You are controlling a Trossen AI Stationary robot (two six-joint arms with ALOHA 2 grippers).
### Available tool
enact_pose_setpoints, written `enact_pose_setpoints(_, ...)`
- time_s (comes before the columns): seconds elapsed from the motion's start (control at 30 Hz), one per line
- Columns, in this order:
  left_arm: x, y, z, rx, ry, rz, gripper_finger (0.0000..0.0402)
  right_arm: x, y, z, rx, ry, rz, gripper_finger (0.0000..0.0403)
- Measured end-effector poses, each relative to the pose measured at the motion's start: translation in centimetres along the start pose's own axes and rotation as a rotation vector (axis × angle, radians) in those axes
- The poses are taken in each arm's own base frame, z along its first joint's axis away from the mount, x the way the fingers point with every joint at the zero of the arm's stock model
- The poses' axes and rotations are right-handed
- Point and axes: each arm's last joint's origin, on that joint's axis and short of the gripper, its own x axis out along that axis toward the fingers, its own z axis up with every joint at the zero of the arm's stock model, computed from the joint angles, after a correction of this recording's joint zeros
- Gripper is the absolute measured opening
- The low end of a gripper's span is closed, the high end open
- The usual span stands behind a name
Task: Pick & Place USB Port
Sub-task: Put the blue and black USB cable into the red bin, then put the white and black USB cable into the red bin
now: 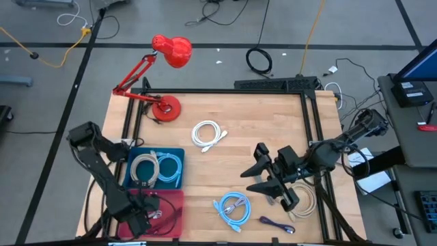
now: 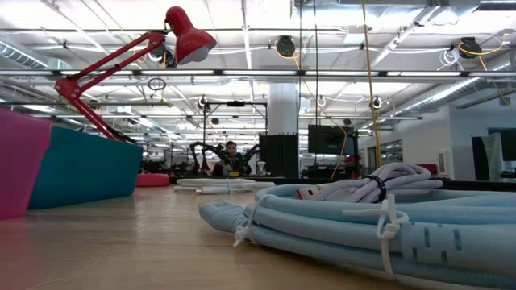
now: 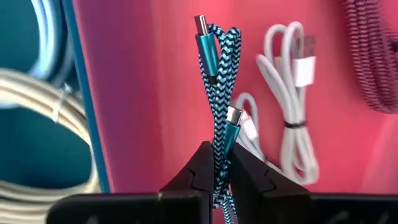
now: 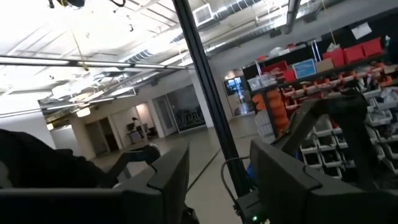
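From above, the left tool (image 1: 140, 220) hangs over the red bin (image 1: 171, 198) at the near left of the surface (image 1: 225, 164), beside the blue bin (image 1: 179, 154); what it holds is hidden under the arm. The right tool (image 1: 270, 181) sits near right, between the blue coil (image 1: 232, 207) and a beige coil (image 1: 307, 201), its fingers apart with nothing between them. The low view shows the blue coil (image 2: 379, 221) up close and the lamp (image 2: 189, 36), no tools. The left wrist view supplies what the others lack: the left tool (image 3: 221, 177) is pinched shut on a teal braided USB cable (image 3: 217, 81) dangling over the red bin (image 3: 155, 93), where white cables (image 3: 289, 106) already lie. To do it well, I judge: lower inside the walls, clear of the white cables, then release. The right wrist view shows only room past parted fingers (image 4: 168, 177).
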Motion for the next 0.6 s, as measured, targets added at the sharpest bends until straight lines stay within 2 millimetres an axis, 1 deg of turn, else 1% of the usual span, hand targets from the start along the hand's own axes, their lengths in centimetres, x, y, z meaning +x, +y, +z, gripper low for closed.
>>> enact_pose_setpoints(0.1,0.44,0.01,0.26,0.043,0.012,0.023,0.0042,0.01,-0.06,-0.05,0.012,0.006,-0.003,0.0160)
enact_pose_setpoints(0.27,0.32,0.13,0.43,0.052,0.007,0.016,0.0068,0.02,-0.10,-0.19,0.011,0.019,-0.007,0.0159)
enact_pose_setpoints(0.43,0.22,0.29,0.60,-0.020,0.000,0.015,0.0090,0.01,-0.16,-0.39,0.010,0.039,-0.013,0.0156)
enact_pose_setpoints(0.6,-0.04,0.23,0.85,-0.058,0.004,-0.004,0.0123,0.01,-0.18,-0.42,0.022,0.043,-0.015,0.0155)
